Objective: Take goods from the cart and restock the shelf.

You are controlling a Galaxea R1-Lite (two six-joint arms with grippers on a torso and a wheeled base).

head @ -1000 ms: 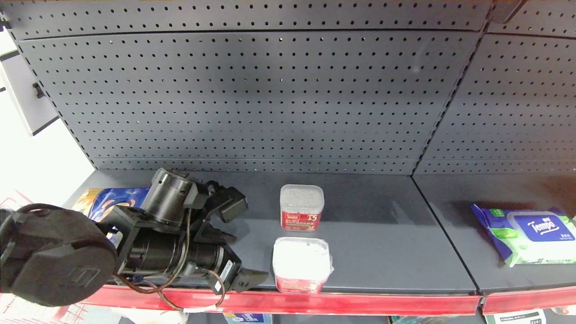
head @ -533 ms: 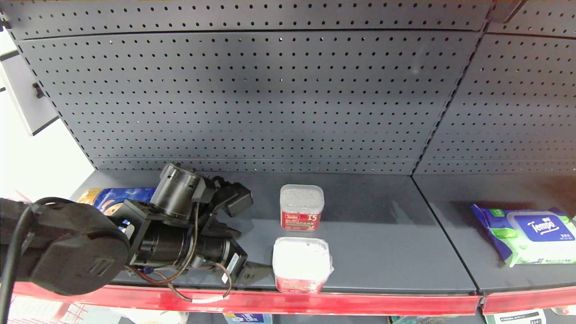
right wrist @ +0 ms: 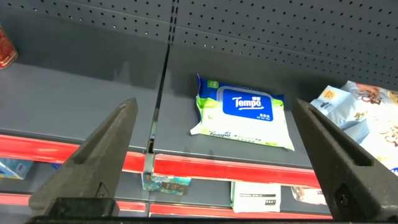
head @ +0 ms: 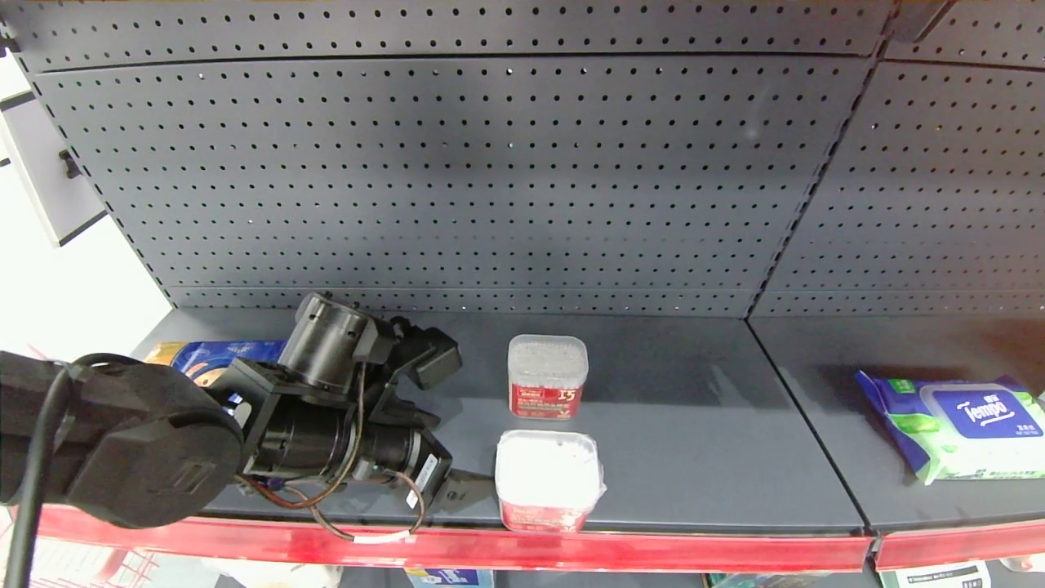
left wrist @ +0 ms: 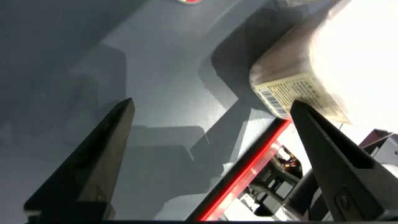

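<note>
Two clear tubs with red labels stand on the dark shelf: one at the back, one near the front edge. My left gripper lies low over the shelf just left of the front tub, open, with nothing between its fingers. Its lower finger reaches the tub's left side; whether it touches I cannot tell. In the left wrist view the gripper is spread wide and the tub sits just beyond one fingertip. My right gripper hangs open in front of the shelf's right bay.
A blue and green wipes pack lies on the right bay. A blue packet lies at the far left behind my left arm. More packets sit further right. The shelf has a red front lip and a pegboard back.
My left arm has slid a little to the right along the shelf, bringing its lower finger up to the front tub's left side. The tubs have not moved.
</note>
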